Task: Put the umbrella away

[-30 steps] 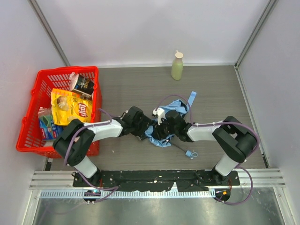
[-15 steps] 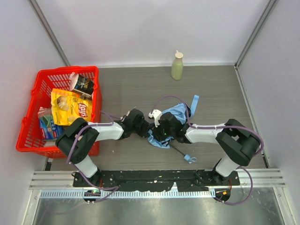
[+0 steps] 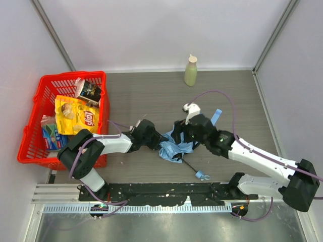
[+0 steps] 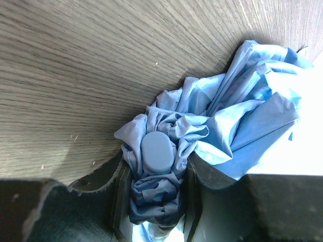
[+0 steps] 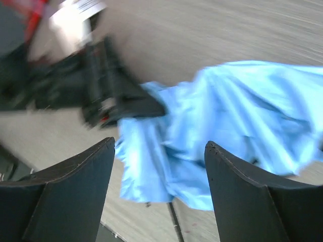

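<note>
**Item 1, umbrella [image 3: 177,146].** Sky-blue fabric was found crumpled in a loose heap on the table [image 3: 141,96], around the middle and nearer the front edge than the back wall. A thin black shaft [image 3: 189,166] was seen running from the heap toward the near right, ending in a small light-blue handle [image 3: 203,176]. A blue strap [image 3: 217,115] was noted at the far right of the heap.

**Item 2, left gripper [image 4: 157,186].** It was laid low at the left end of the heap. Its fingers [image 4: 121,191] were clenched on a bunched wad of umbrella fabric. An oval blue cap [image 4: 157,151] was lodged just beyond the fingertips.

**Item 3, right gripper [image 5: 159,143].** It was held above the right part of the heap. Its fingers [image 5: 75,191] were spread wide and released, and nothing was gripped between them. The fabric was seen beyond them, with the view blurred.

**Item 4, red basket [image 3: 63,80].** It was placed at the far left of the table, well apart from the umbrella. A yellow crisp bag [image 3: 75,113], a dark packet [image 3: 91,91] and a blue-green box [image 3: 50,133] were held in it.

**Item 5, pale green bottle [image 3: 191,70].** It was stood upright at the back wall.
</note>
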### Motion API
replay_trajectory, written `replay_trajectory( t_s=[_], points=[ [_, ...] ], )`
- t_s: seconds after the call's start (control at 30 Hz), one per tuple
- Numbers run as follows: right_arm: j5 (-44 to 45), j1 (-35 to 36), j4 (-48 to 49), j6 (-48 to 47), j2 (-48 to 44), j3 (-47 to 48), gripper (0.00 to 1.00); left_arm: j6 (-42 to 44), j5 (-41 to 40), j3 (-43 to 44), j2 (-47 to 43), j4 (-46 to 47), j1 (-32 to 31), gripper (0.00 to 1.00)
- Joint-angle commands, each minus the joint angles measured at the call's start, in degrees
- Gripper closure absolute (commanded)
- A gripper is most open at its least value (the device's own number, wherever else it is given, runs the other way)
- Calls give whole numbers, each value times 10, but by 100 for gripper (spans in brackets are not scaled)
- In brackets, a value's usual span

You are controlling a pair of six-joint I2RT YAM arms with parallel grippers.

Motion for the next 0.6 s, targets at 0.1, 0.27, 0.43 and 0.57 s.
replay_trajectory(
  t_s=[0.1,0.27,0.43,0.57],
  points=[
    [8,-279,-110,213,-34,-8,24,52,-44,-35,-8,-26,4,100],
    [-6,-380,-98,350,-13,-58,23,51,-37,-47,-9,-4,4,100],
    [-101,-405,14,400,67,-89,31,52,-37,-55,-16,4,3,100],
    [-113,-406,72,443,120,-101,40,52,-34,-57,-16,10,4,100]
  ],
)
